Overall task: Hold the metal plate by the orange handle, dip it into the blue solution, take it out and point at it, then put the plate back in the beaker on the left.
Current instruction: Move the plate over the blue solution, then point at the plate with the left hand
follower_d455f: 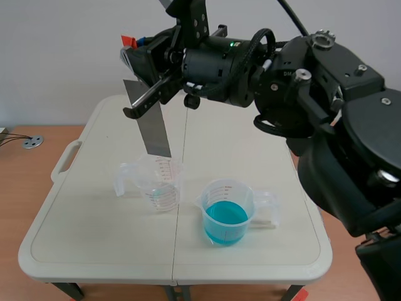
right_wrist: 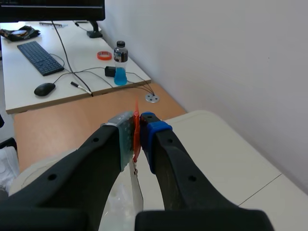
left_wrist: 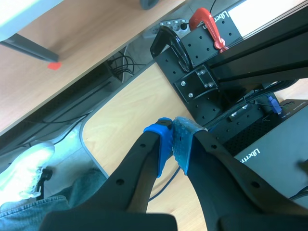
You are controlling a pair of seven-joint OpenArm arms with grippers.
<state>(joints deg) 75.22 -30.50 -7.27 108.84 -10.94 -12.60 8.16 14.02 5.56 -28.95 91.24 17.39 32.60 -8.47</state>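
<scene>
I am getting bright, even light over the cream folding table (follower_d455f: 94,251), with only faint, soft shadows lying under the clear plastic beaker of blue liquid (follower_d455f: 227,219). The flat grey metal plate (follower_d455f: 153,132) is throwing no glare. In the left wrist view, a pale shoe (left_wrist: 25,168) and a white panel (left_wrist: 269,13) are washing out. The white wall (right_wrist: 216,72) is glowing evenly.

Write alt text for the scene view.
The right arm's jaws, shut on the orange handle, hang a metal plate over the mouth of a clear beaker on a white table. A beaker of blue solution stands beside it.
</scene>
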